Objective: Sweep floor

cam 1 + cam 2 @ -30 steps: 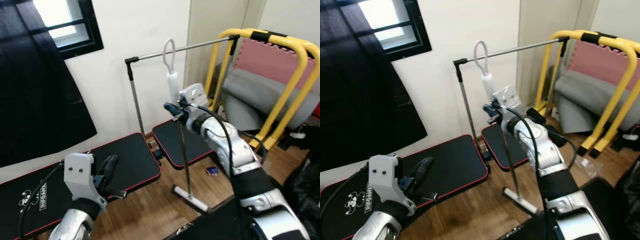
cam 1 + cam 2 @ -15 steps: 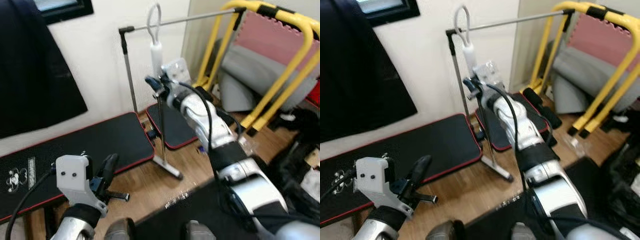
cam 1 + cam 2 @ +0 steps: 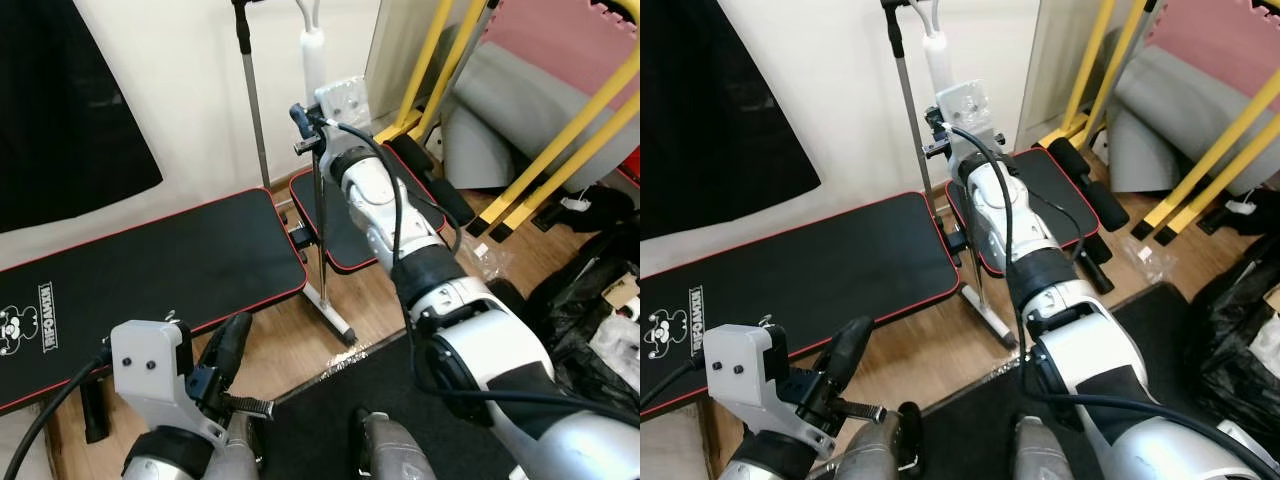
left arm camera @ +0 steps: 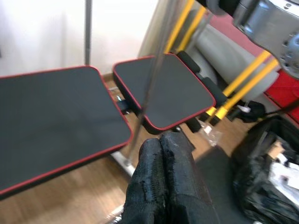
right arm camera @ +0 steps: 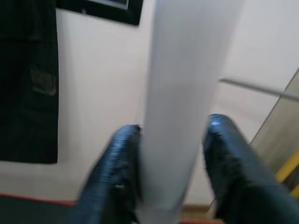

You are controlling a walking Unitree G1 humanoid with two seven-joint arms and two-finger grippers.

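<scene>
Fingers of left gripper (image 4: 162,186) pressed together, holding nothing, low near robot's front above wood floor (image 3: 290,345). Farther out, right gripper (image 5: 173,158) fingers (image 5: 117,172) clamp white broom handle (image 3: 314,62); thin pole (image 3: 320,230) drops to broom head (image 3: 333,324) on floor, just beside black bench pads (image 3: 150,265). Risks, as judgement: broom head catching bench frame or dark mat (image 3: 340,400) edge; pole twisting in grip; handle knocking metal rack post (image 3: 252,95) or yellow frame (image 3: 440,70) behind.

A black, red-edged bench (image 3: 150,265) (two pads) stands on wood floor (image 3: 310,340) against a white wall (image 3: 180,90).
</scene>
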